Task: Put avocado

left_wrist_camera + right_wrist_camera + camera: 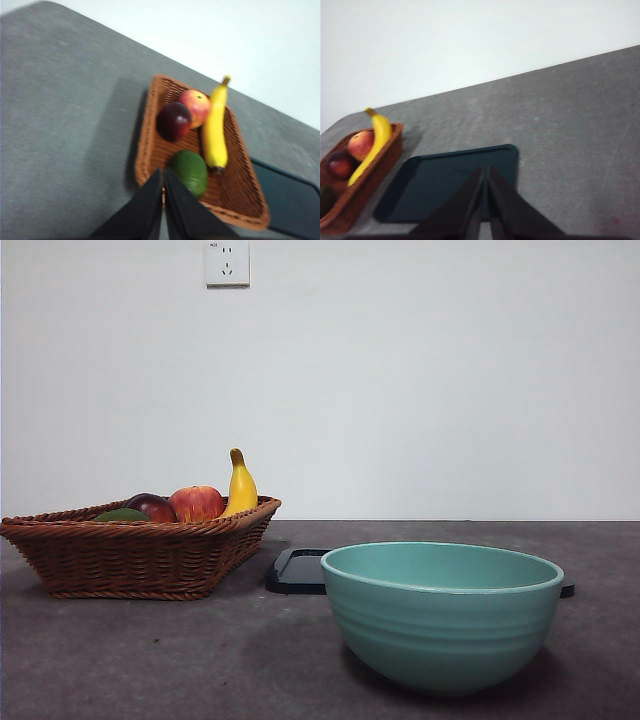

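Observation:
The dark green avocado (190,171) lies in the brown wicker basket (150,145) beside a banana, a red apple and a dark red-purple fruit. In the front view only its top (122,514) peeks over the basket rim (140,540) at the left. My left gripper (163,175) hovers well back from the basket, jaws shut with nothing between them. My right gripper (485,172) is held shut, short of the dark tray (445,182). Neither gripper shows in the front view.
A teal bowl (442,612) stands near the front right. Behind it lies the flat dark tray (298,570), next to the basket. A banana (240,486), red apple (197,503) and dark red-purple fruit (152,506) fill the basket. A wall rises behind the table.

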